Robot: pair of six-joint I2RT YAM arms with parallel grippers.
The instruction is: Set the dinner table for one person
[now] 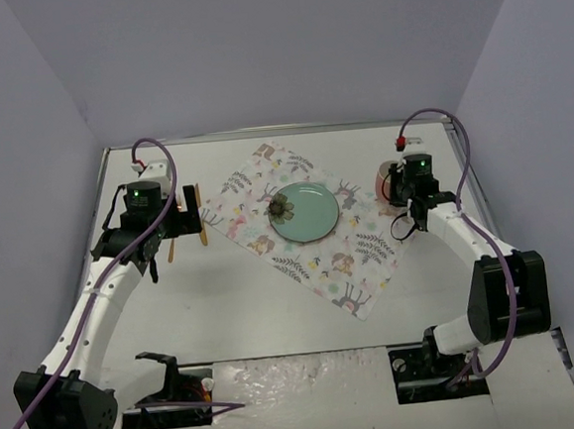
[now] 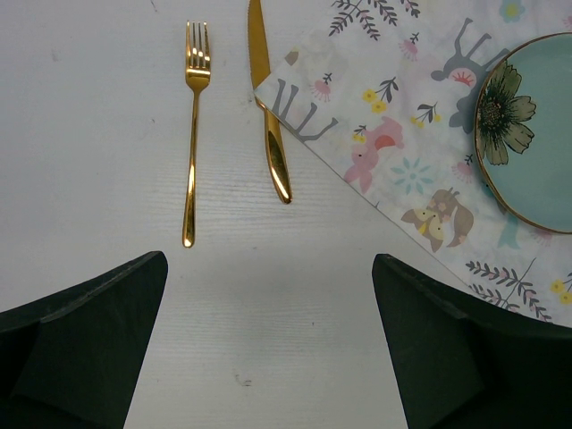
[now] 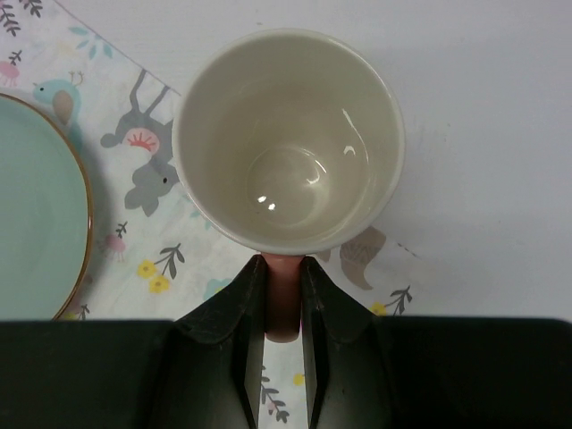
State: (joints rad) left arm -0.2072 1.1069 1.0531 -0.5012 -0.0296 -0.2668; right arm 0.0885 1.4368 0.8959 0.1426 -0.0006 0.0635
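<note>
Right gripper [image 3: 284,273] pinched the mug [image 3: 286,143] by its pink handle [image 3: 284,308] at the edge of the placemat [image 3: 134,259] | left gripper [image 2: 268,259] hung wide open, empty — near fork [image 2: 192,134] and knife [image 2: 273,134] | dinner table [image 2: 89,134] spread white beneath everything

The overhead camera sat high above the near edge of the table [image 1: 255,306] and looked down and away across all of it, far enough off to hold the whole placemat [image 1: 361,268] and plate [image 1: 305,213] small in the middle. The left wrist camera faced straight down from close by, over the fork [image 2: 192,134], knife [image 2: 268,107] and the placemat's left corner (ground the overhead view also covered). The right wrist camera hung nearest, looking down into the mug [image 3: 288,143], and shared the plate's rim with both other views.
</note>
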